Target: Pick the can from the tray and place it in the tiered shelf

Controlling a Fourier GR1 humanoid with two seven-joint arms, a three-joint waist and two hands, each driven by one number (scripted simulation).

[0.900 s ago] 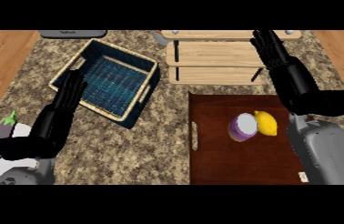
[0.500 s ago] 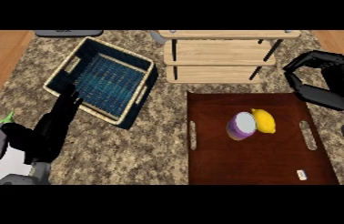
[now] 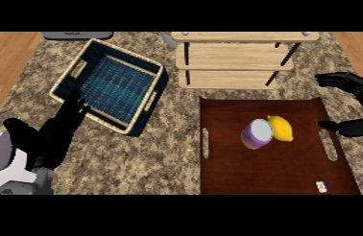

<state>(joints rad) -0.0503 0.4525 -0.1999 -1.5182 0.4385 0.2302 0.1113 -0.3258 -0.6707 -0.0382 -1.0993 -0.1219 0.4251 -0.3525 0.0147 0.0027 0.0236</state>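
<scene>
head view: the can (image 3: 256, 134), purple with a pale top turned up toward the view, sits on the dark wooden tray (image 3: 273, 172), a little above the tray's middle. a yellow lemon (image 3: 282, 128) lies just beside it on the can's right, touching or almost touching it (the gap is too small to judge). no hand is on the can. a small white thing (image 3: 321, 186) lies near the tray's lower right corner; what it is cannot be told.

the tiered shelf (image 3: 237, 57), pale wood with dark posts, stands just above the tray's far edge, its levels bare as far as they show. to the left of the shelf a blue woven basket (image 3: 159, 84) with a tan rim sits turned at an angle on the speckled counter (image 3: 163, 153).

the right hand (image 3: 342, 80) comes in at the right edge, near the tray's upper right corner, fingers and thumb spread apart with nothing between them; its palm is cut off by the edge. it is apart from the can and the lemon.

the left hand (image 3: 65, 124) is at the lower left, fingertips over the basket's near rim by its left corner, fingers straight and pointing up the view, holding nothing.
</scene>
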